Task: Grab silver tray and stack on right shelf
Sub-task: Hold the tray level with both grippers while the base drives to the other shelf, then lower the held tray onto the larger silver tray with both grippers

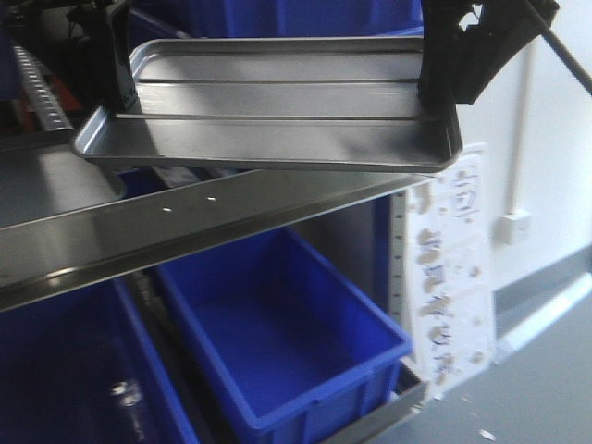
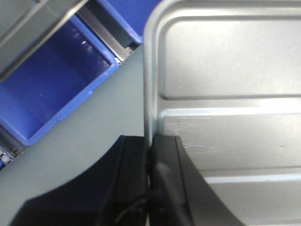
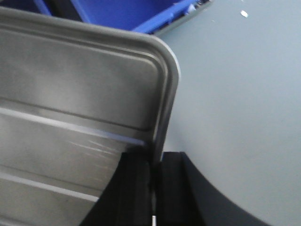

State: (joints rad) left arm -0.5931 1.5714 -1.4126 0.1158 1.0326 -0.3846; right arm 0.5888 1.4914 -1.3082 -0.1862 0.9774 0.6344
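Note:
The silver tray [image 1: 277, 111] is shiny, shallow, with rounded corners and two long ridges. It hangs level in the air, in front of the polished front crossbar [image 1: 185, 222] of the right shelf. My left gripper [image 1: 118, 88] is shut on the tray's left rim; the wrist view shows the rim pinched between the two black fingers of that gripper [image 2: 150, 146]. My right gripper [image 1: 439, 88] is shut on the right rim, also seen in the right wrist view [image 3: 157, 160]. The tray fills about half of each wrist view [image 2: 230, 94] [image 3: 70, 94]. The shelf's rollers are hidden.
Blue plastic bins [image 1: 277, 333] sit on the level below the crossbar, one also in the left wrist view [image 2: 47, 94]. A white sheet with printed marks [image 1: 453, 268] hangs at the rack's right post. Grey floor [image 3: 235, 84] lies to the right.

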